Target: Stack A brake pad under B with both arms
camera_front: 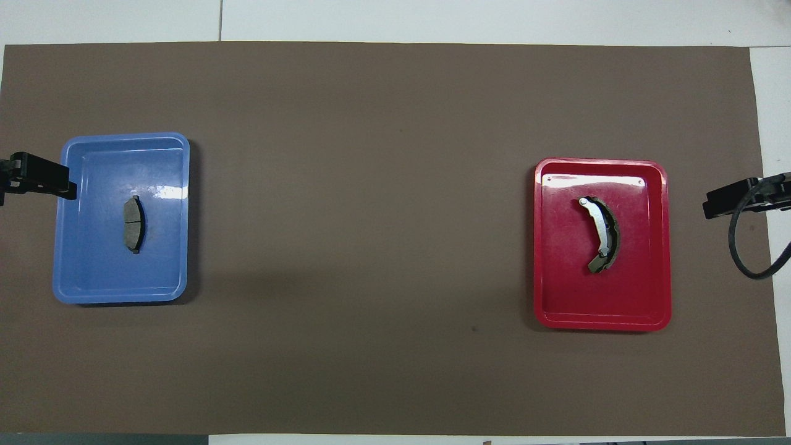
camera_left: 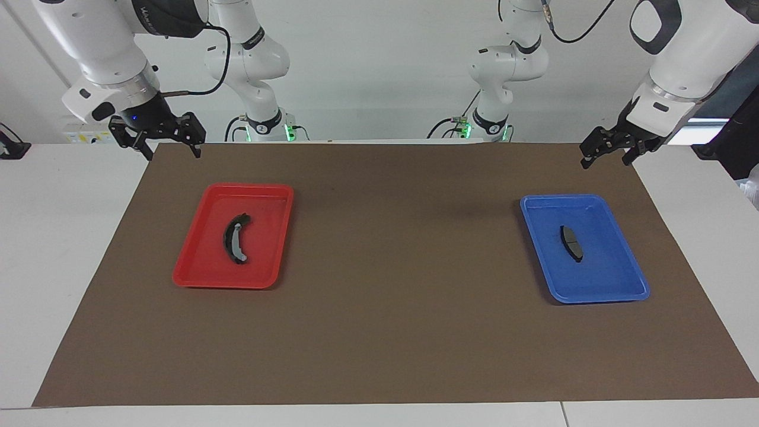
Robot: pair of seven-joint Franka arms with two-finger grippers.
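a: where are the two pads found?

b: the a brake pad (camera_left: 572, 243) is seen lying flat in the blue tray (camera_left: 622, 290), toward the left arm's end of the table. b (camera_left: 235, 238), the long crescent with the light grey strip, is seen in the red tray (camera_left: 195, 276), toward the right arm's end. the two are kept well apart on the brown mat (camera_left: 391, 332).

a: and the tools?

b: the left gripper (camera_left: 605, 155) is held in the air over the mat's left edge, its fingers spread apart and nothing between them. the right gripper (camera_left: 172, 145) is held likewise over the mat's right edge, wide and empty. neither pad is touched.

a: how is the short pad expected to handle?

b: it is judged stiff and fairly heavy for its bulk, not fragile, with little height above the tray floor. a pinch across its narrow width, near the middle, is thought safest.

a: and the crescent?

b: it is judged rigid too, but likely to swing if taken at a tip. a hold at mid-arc, across the strip, is advised.
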